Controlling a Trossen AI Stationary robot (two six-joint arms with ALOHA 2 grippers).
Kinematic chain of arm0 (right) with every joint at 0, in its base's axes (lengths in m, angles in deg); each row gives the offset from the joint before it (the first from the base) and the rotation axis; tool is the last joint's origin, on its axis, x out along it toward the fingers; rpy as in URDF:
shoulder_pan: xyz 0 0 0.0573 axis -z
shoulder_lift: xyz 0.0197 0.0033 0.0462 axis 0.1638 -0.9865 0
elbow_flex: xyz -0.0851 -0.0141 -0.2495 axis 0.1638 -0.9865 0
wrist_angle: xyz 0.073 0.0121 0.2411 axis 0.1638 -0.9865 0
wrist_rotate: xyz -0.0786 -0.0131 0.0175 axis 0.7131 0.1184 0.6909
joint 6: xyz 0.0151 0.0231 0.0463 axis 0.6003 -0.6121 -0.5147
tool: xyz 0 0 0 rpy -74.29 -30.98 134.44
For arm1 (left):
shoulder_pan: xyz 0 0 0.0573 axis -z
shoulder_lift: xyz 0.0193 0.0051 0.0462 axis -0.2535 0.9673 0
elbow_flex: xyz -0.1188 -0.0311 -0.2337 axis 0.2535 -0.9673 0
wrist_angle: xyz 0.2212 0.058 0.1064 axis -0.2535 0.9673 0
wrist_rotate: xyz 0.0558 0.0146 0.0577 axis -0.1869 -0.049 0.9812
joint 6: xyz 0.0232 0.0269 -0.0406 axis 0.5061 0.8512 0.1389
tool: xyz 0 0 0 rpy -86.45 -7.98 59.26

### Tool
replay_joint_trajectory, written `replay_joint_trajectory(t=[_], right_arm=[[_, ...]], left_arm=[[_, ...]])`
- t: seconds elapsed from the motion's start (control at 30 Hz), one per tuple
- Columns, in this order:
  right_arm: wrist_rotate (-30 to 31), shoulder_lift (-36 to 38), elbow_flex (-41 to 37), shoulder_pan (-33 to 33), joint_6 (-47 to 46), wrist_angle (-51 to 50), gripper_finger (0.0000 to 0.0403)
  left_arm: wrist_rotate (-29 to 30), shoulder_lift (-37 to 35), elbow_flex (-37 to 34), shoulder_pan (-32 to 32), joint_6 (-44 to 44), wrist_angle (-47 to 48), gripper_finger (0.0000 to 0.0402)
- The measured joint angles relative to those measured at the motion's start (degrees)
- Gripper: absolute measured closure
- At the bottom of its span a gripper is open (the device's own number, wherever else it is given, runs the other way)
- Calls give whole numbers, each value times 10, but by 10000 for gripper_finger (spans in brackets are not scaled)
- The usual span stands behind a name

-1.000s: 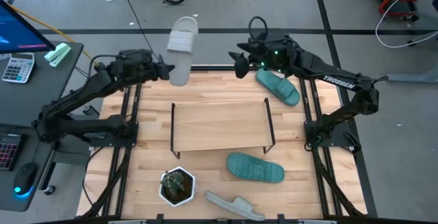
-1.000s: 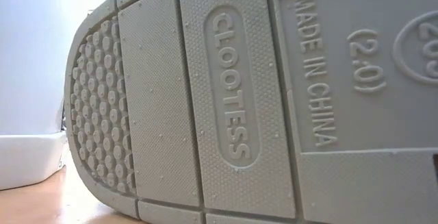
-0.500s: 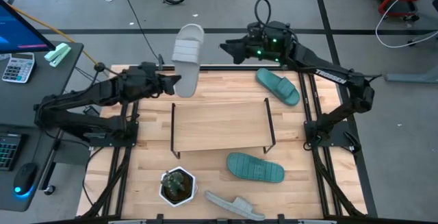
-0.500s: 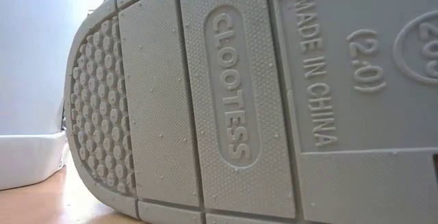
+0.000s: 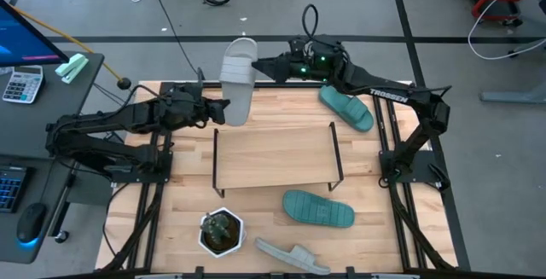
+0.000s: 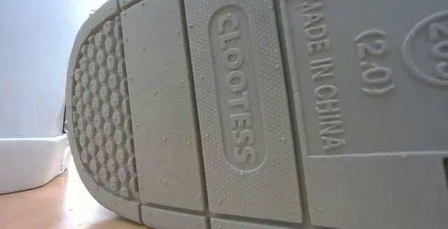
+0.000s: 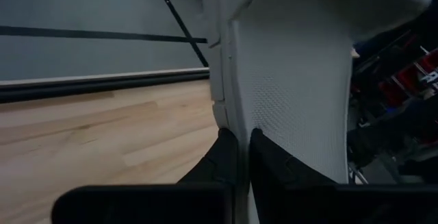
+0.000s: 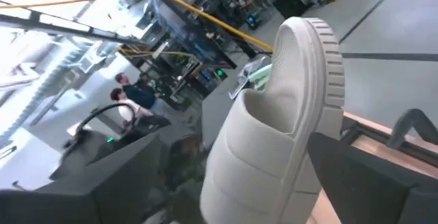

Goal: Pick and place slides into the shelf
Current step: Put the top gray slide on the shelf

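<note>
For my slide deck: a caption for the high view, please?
Left gripper holds a grey sandal above the table's far edge; open right gripper beside it.

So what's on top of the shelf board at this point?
Nothing shows on the shelf: its board is bare in the high view. The grey slide hangs beyond its far edge in the left gripper. Under the board is hidden.

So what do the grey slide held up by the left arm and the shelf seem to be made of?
Grey slide: looks like moulded matte rubber or foam; its sole shows a fine stippled texture in the left wrist view.
Shelf: light board with visible grain, apparently wood, on thin black legs, probably metal.
</note>
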Motion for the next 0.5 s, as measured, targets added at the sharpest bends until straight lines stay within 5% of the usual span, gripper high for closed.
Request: replay_joint_trajectory(t=[0.5], right_arm=[[80, 22, 0, 30, 60, -75, 41]], left_arm=[[-5, 0, 0, 18, 2, -5, 382]])
